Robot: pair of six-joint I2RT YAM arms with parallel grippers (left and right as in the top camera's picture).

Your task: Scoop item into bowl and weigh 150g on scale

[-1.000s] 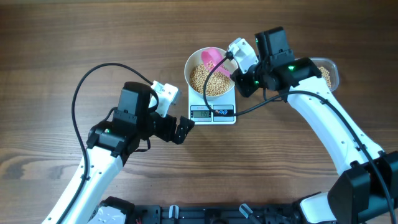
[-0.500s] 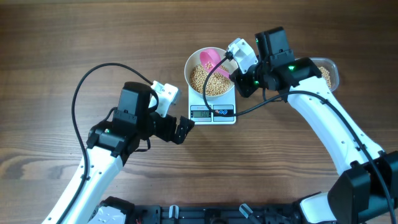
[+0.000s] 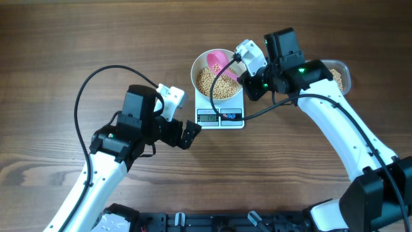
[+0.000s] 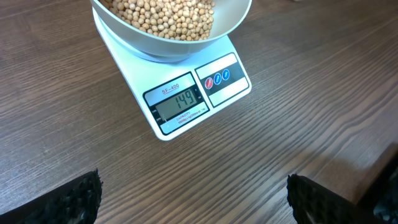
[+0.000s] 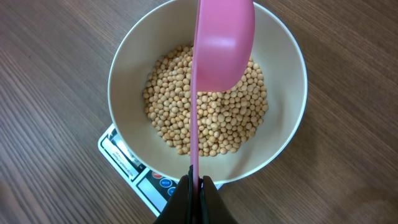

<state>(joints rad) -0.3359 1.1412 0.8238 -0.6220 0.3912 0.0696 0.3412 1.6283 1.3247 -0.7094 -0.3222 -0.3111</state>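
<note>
I read 149 on the display of the scale (image 4: 186, 93); the small print above it looks like SF-400, though it's faint. My right gripper (image 5: 196, 190) is pinched tight on the handle of the pink scoop (image 5: 221, 43), whose cup sits over the beans (image 5: 211, 118) in the white bowl (image 5: 124, 81) at frame centre. My left gripper (image 4: 193, 205) stands wide apart at the bottom edge, holding nothing.

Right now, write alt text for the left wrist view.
A white scale on a wooden table reads 149, with a white bowl of beans on it. The open left gripper shows dark fingertips in the bottom corners.
</note>
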